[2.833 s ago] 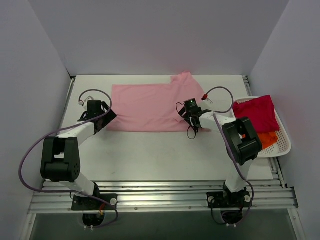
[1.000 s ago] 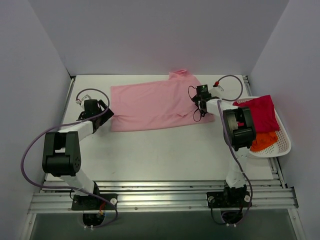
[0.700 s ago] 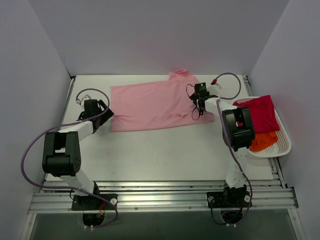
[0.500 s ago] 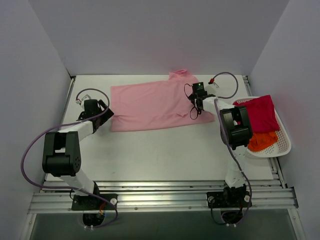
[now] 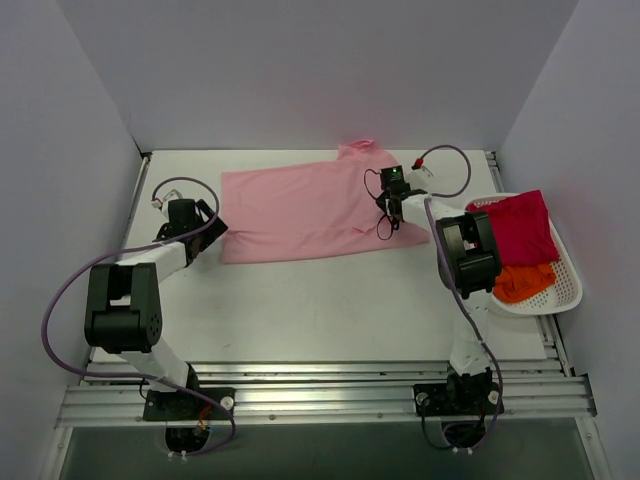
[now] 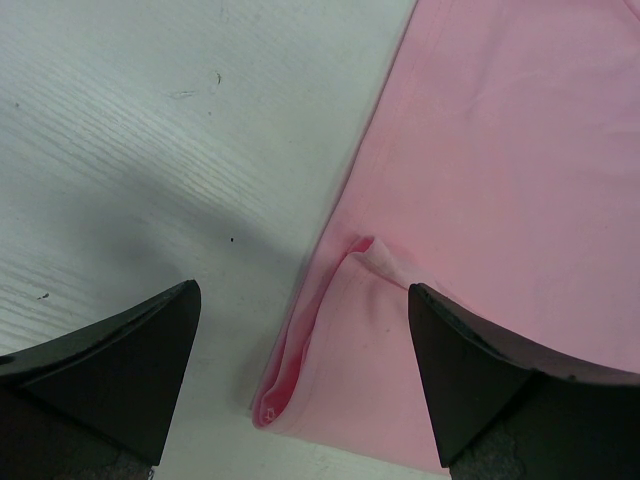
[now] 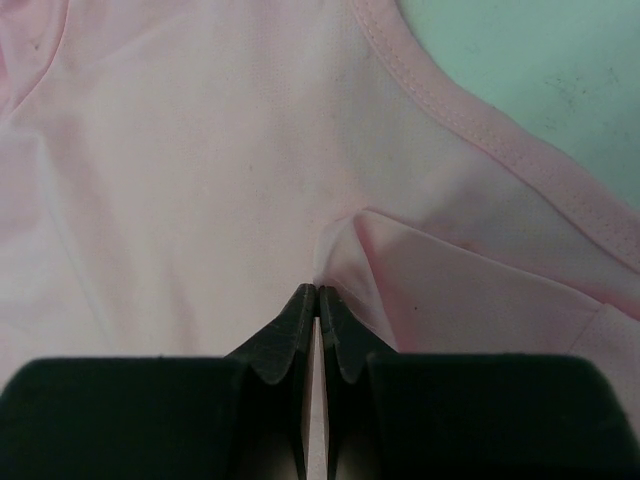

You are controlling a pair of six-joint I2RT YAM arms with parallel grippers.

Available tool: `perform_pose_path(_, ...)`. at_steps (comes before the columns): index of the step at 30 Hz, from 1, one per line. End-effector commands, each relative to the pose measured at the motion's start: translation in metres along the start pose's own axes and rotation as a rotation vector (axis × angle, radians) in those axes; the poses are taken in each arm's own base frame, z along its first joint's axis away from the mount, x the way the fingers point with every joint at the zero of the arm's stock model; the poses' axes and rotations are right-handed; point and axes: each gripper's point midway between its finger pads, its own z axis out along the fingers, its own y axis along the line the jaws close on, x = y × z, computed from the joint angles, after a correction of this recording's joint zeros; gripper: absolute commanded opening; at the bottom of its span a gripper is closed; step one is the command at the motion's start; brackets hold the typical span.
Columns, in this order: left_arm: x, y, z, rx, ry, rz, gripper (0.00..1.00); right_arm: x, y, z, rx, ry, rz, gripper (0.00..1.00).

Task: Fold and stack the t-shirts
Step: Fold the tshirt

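Note:
The light pink t-shirt (image 5: 300, 212) lies spread flat across the far half of the table. My right gripper (image 5: 388, 188) rests on its right part near the sleeve. In the right wrist view the right gripper (image 7: 318, 290) is shut, pinching a small raised fold (image 7: 420, 270) of the pink t-shirt (image 7: 180, 150). My left gripper (image 5: 212, 236) hovers open at the shirt's near left corner. In the left wrist view the left gripper (image 6: 303, 290) straddles the doubled-over hem corner (image 6: 275, 400) without touching it. A magenta-red t-shirt (image 5: 515, 225) and an orange t-shirt (image 5: 520, 282) lie in the basket.
A white basket (image 5: 570, 285) stands at the table's right edge. White walls close in the left, back and right sides. Bare white table (image 5: 330, 300) runs between the pink shirt and the arm bases.
My right gripper slid toward the far side across the pink shirt's right part and closed on a fold of it. The left arm and the shirt's left side stayed put.

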Motion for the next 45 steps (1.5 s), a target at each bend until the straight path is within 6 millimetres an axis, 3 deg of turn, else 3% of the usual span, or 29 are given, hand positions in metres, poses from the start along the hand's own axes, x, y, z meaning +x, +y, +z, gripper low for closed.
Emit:
perform_pose_path(1,-0.012,-0.007,0.002,0.029,-0.041,0.002,0.94,-0.007,0.009,-0.004,-0.01,-0.015,-0.01,0.0)
perform_pose_path(7,-0.011,-0.007,0.002,0.028,-0.04,0.004,0.94,-0.012,0.015,-0.007,-0.03,-0.032,-0.007,0.0)
perform_pose_path(14,-0.011,-0.009,0.002,0.038,-0.032,0.004,0.94,-0.035,0.045,0.003,-0.056,-0.076,0.009,0.0)
perform_pose_path(19,-0.01,-0.008,0.003,0.034,-0.025,0.004,0.94,-0.045,0.051,0.03,-0.04,-0.105,0.036,0.0)
perform_pose_path(20,-0.01,-0.009,0.003,0.036,-0.025,0.005,0.94,-0.035,0.046,0.043,-0.023,-0.088,0.029,0.0)
perform_pose_path(22,-0.01,-0.009,0.003,0.036,-0.025,0.005,0.94,-0.043,0.058,0.05,-0.043,-0.092,0.042,0.01)
perform_pose_path(23,-0.01,-0.009,0.003,0.039,-0.026,0.005,0.94,-0.037,0.054,0.053,-0.017,-0.066,0.033,0.25)
perform_pose_path(24,-0.01,-0.009,0.003,0.039,-0.026,0.007,0.94,-0.029,0.049,0.062,0.0,-0.051,0.023,0.39)
perform_pose_path(26,-0.01,-0.009,0.003,0.038,-0.024,0.008,0.94,-0.031,0.052,0.063,0.004,-0.052,0.037,0.7)
perform_pose_path(28,-0.01,-0.009,0.003,0.039,-0.023,0.008,0.94,-0.033,0.044,0.06,0.032,-0.067,0.043,0.77)
perform_pose_path(32,-0.011,-0.009,0.003,0.041,-0.028,0.008,0.94,-0.051,0.032,0.04,0.07,-0.128,0.037,0.79)
perform_pose_path(34,-0.01,-0.009,0.002,0.038,-0.028,0.008,0.94,-0.074,0.035,0.016,0.061,-0.181,0.048,0.79)
perform_pose_path(35,-0.011,-0.009,0.002,0.038,-0.032,0.006,0.94,-0.069,0.024,0.012,0.08,-0.181,0.038,0.79)
perform_pose_path(36,-0.012,-0.009,0.001,0.037,-0.038,0.006,0.94,-0.085,0.028,-0.008,0.06,-0.209,0.054,0.79)
perform_pose_path(40,-0.014,-0.007,0.0,0.03,-0.054,0.0,0.94,-0.088,-0.007,-0.048,0.102,-0.243,0.078,0.79)
perform_pose_path(41,-0.014,-0.006,-0.001,0.029,-0.057,0.0,0.94,-0.103,-0.002,-0.066,0.057,-0.285,0.112,0.79)
perform_pose_path(42,-0.015,-0.007,-0.002,0.034,-0.061,-0.002,0.94,-0.087,-0.023,-0.065,0.092,-0.267,0.094,0.79)
perform_pose_path(44,-0.015,-0.007,-0.004,0.042,-0.071,-0.001,0.94,-0.091,-0.035,-0.082,0.101,-0.282,0.108,0.79)
perform_pose_path(45,-0.016,-0.008,-0.006,0.05,-0.073,-0.002,0.94,-0.079,-0.053,-0.083,0.135,-0.263,0.092,0.79)
